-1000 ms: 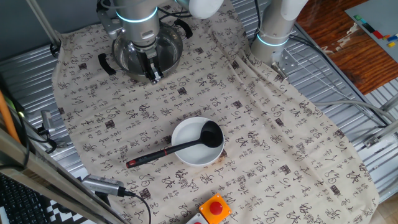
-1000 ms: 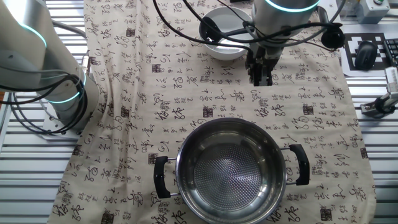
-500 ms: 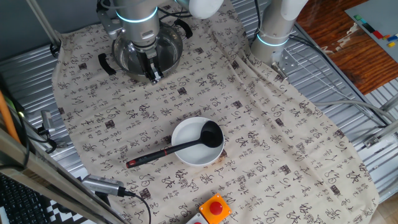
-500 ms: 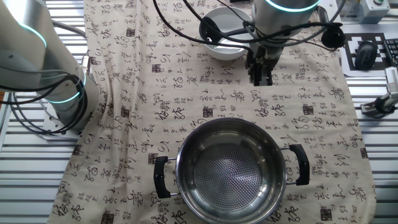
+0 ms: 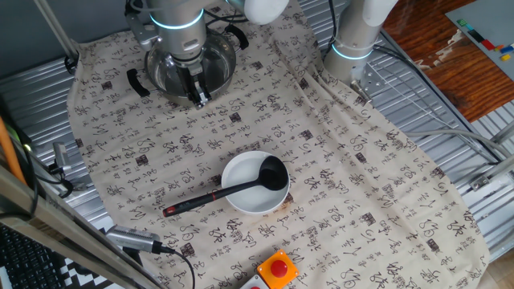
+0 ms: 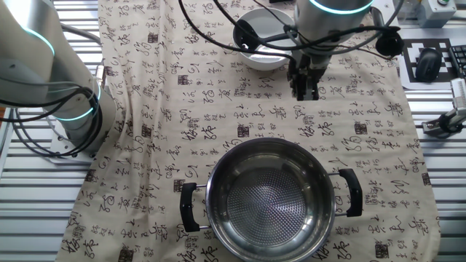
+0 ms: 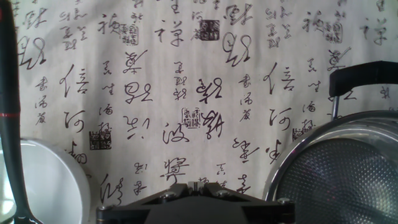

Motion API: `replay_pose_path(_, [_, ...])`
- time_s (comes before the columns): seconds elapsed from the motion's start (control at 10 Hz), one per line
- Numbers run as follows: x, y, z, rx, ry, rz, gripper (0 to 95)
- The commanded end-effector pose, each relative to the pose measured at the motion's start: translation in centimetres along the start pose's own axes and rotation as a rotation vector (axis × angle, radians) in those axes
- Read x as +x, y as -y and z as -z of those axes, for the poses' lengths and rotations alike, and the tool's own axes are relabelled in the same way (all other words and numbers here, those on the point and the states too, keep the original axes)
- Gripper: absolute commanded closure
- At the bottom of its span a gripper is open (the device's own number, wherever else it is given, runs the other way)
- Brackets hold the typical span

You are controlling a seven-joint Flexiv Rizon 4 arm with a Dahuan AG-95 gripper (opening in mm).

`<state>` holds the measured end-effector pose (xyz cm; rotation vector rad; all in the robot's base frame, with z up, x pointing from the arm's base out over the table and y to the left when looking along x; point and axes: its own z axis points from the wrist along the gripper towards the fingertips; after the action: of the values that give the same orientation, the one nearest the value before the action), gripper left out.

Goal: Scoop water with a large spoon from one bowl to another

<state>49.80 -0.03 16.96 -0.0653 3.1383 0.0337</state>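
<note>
Ladle point(image 5: 229, 189) rests with its scoop in the white bowl point(image 5: 254, 195), and its handle sticks out over the rim to the left, up in the air above the table point(image 5: 337, 144). The gripper point(image 5: 197, 94) hangs by the steel pot point(image 6: 268, 199), far from the ladle, and holds nothing; the jaws are together. To do well, I think it should go over the handle, open wide, line up across it and grab near the red end.
</note>
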Motion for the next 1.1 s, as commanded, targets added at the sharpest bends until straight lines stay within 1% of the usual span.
replay_pose_path(0.1, [0.1,0.0,0.0,0.001,-0.001,0.01,95.0])
replay_pose_path(0.4, [0.5,0.0,-0.2,0.002,0.0,0.053,95.0])
replay_pose_path(0.5, [0.6,-0.1,-0.2,0.005,0.001,0.049,95.0])
replay_pose_path(0.6, [0.4,-0.7,-0.4,0.007,0.016,0.047,95.0])
replay_pose_path(0.7, [0.1,-1.3,-0.7,0.01,0.019,0.046,95.0])
replay_pose_path(0.9, [-0.5,-1.5,-1.3,0.009,0.014,0.066,95.0])
replay_pose_path(1.0, [-0.5,-1.5,-1.4,0.009,0.014,0.089,95.0])
replay_pose_path(1.1, [-0.4,-1.5,-1.4,0.006,0.014,0.088,95.0])
